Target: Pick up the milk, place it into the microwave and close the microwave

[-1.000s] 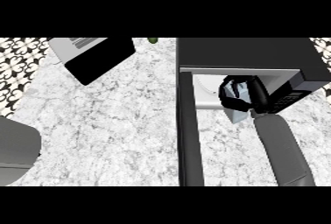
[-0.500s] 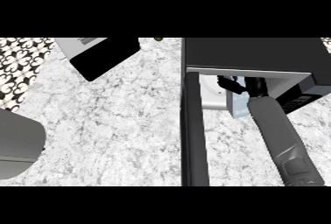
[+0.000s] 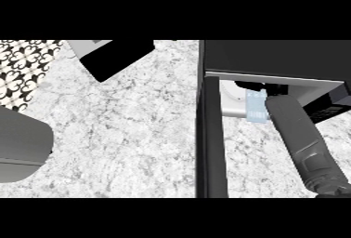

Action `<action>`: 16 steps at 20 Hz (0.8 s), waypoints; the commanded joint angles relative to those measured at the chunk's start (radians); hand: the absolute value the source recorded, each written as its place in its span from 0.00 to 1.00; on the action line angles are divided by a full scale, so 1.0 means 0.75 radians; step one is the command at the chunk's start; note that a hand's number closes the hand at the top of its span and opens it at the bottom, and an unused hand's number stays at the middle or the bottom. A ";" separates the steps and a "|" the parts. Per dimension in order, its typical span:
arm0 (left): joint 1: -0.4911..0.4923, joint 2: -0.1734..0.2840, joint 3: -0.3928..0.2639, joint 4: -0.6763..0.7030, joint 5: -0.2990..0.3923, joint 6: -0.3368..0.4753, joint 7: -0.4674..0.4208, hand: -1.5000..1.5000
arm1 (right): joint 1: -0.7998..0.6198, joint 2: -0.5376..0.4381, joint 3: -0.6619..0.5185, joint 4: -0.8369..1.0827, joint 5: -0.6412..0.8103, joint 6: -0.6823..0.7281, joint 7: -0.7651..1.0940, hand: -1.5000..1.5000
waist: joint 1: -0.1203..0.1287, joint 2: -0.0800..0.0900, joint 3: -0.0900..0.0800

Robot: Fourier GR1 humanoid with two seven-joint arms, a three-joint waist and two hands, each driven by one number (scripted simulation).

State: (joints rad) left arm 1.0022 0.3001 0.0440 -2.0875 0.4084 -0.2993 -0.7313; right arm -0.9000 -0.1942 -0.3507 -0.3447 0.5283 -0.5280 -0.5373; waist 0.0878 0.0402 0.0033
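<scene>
The microwave stands at the upper right with its door swung open toward me, seen edge-on as a dark upright band. My right forearm reaches into the opening. The pale blue milk carton shows just left of the wrist, at the mouth of the cavity, above the white turntable. Only a little of my right hand shows, black, curled round the carton's far end under the microwave's top. My left hand is out of view; only its grey forearm shows at the left edge.
A flat black and grey object lies on the marble counter at the upper left. Patterned tiling borders the counter's far left. The microwave's control panel sits right of the cavity.
My right arm has pushed forward a little, with the milk still at the microwave's mouth. The view has shifted too, and more of the left forearm shows.
</scene>
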 commanded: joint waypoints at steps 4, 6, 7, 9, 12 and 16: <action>-0.115 -0.003 -0.017 0.063 -0.068 0.009 0.004 0.00 | -0.099 -0.024 0.004 0.145 0.033 0.006 -0.049 0.00 | 0.018 0.004 0.001; -0.070 0.047 0.030 -0.020 0.002 -0.022 0.048 0.00 | -0.052 -0.019 -0.008 0.168 0.015 0.050 -0.126 0.00 | 0.016 0.006 0.003; -0.105 0.038 -0.006 0.020 -0.039 -0.021 0.046 0.00 | -0.060 -0.021 -0.013 0.180 0.015 0.045 -0.126 0.00 | 0.021 0.011 0.003; -0.107 0.004 -0.043 0.062 -0.107 -0.024 -0.004 0.00 | -0.070 -0.022 -0.031 0.185 -0.003 0.058 -0.161 0.00 | 0.017 0.000 0.002; -0.077 -0.024 -0.111 -0.026 -0.133 0.001 0.046 0.00 | -0.069 -0.026 -0.071 0.198 -0.054 0.172 -0.225 0.00 | 0.004 -0.003 0.004; -0.071 -0.032 -0.114 -0.024 -0.143 -0.007 0.049 0.00 | -0.049 -0.011 -0.084 0.228 -0.077 0.273 -0.295 0.00 | -0.020 -0.020 0.001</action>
State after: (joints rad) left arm 0.9343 0.2923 -0.0178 -2.1031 0.3233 -0.3017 -0.6920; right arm -0.9520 -0.2007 -0.3978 -0.1945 0.4929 -0.3991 -0.7084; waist 0.0854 0.0345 0.0048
